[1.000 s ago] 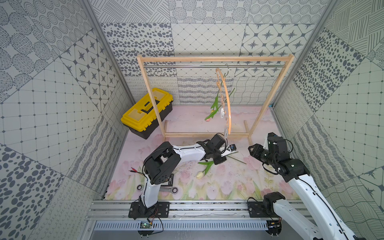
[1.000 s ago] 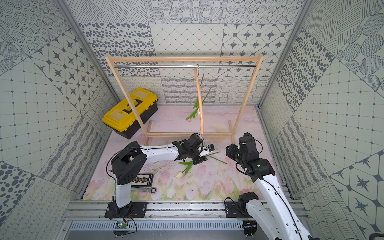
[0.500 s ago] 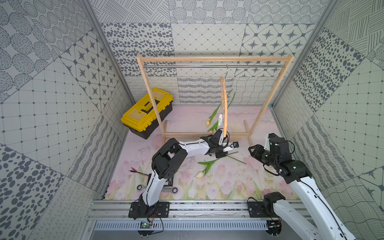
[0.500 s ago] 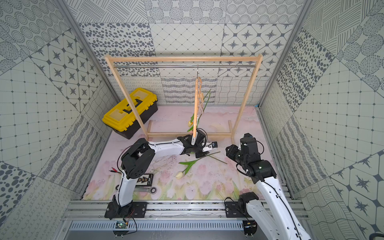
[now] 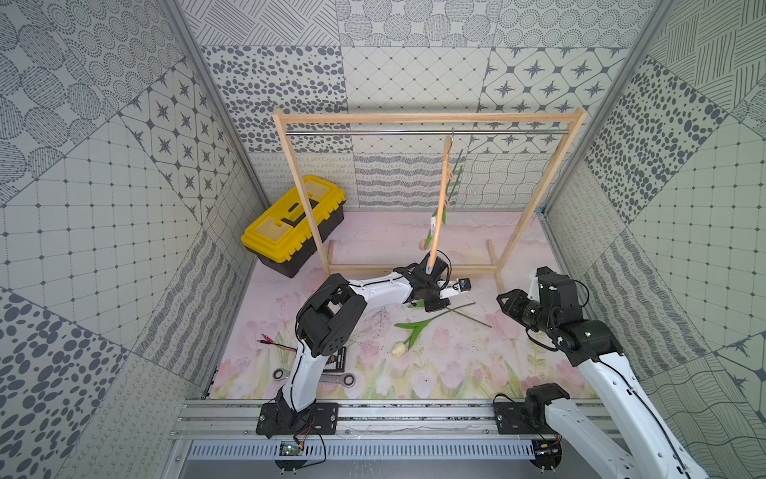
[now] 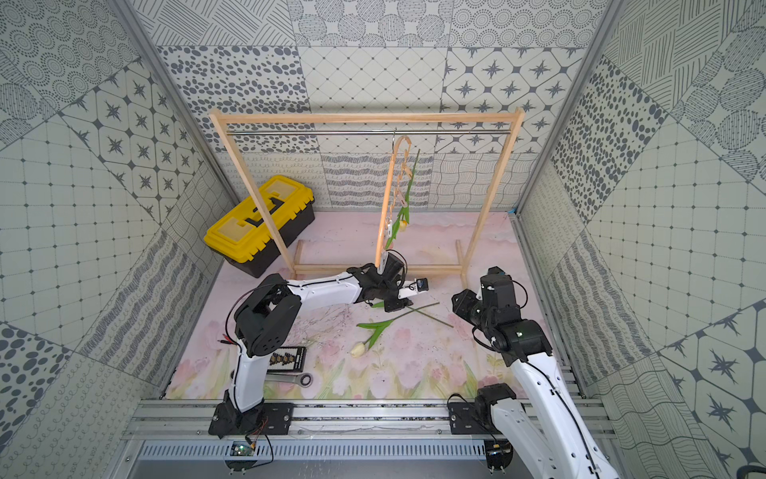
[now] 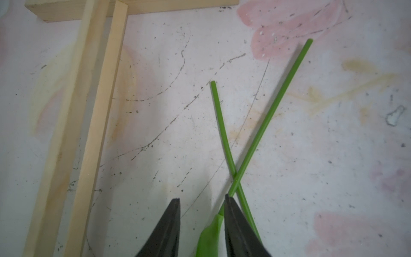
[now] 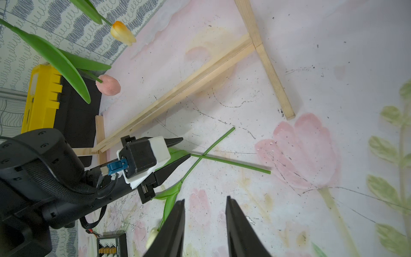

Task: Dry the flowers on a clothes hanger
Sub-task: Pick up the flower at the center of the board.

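Observation:
The clothes hanger [image 5: 439,215] [image 6: 387,199] hangs edge-on from the steel rod, with a yellow tulip [image 8: 122,35] and a pink tulip [image 8: 109,88] clipped to it. A cream-white tulip [image 5: 398,349] [image 6: 358,349] lies on the mat, its stem crossing another green stem [image 8: 233,163] whose head is hidden under my left arm. My left gripper [image 5: 445,302] [image 7: 201,198] is open, low over the mat, with that stem's leaf [image 7: 211,233] between its fingers. Off to the right, my right gripper [image 5: 503,300] [image 8: 205,199] is open and holds nothing.
The wooden frame [image 5: 427,118] stands across the back of the mat, its base bar right behind my left wrist. A yellow toolbox [image 5: 294,224] sits at the back left. A wrench [image 5: 340,378], a black box of small parts and a thin cable with red and black ends lie near the left arm's base.
The hanger has turned from showing its arch to edge-on. My left arm's elbow has shifted right and its wrist has moved in under the hanger's lower end. The right arm has barely moved.

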You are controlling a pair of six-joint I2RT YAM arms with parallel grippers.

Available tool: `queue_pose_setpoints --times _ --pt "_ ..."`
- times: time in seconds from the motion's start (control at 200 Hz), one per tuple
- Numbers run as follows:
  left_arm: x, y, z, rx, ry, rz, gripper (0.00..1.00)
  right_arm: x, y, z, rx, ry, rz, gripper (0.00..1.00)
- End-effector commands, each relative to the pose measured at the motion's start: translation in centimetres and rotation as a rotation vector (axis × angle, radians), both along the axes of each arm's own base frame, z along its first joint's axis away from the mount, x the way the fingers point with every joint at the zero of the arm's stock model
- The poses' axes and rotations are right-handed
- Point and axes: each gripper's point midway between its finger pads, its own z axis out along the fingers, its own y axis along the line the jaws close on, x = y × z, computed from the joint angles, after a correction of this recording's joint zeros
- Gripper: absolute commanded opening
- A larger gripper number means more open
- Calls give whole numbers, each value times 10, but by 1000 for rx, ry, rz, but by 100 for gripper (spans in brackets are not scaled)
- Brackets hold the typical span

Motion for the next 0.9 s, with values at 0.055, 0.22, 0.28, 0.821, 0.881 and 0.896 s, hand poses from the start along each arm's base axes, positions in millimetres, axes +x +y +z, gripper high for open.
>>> queue_pose_setpoints --times 0.055,0.22,0.28,0.821,0.881,0.896 --pt "-14 3 -8 10 63 -63 35 5 1 17 17 -52 6 35" --pt "-15 5 -15 39 75 -70 31 6 1 18 26 -55 6 34" --pt "-13 6 -20 53 69 -68 31 6 0 19 28 -56 6 33" --pt "-8 9 -33 88 75 -44 8 2 -2 21 46 -64 3 30" --pt "-7 8 -28 80 68 -38 1 2 -2 22 49 -67 3 29" --pt "-6 8 -26 78 62 -36 0 2 -2 21 49 -67 3 29"
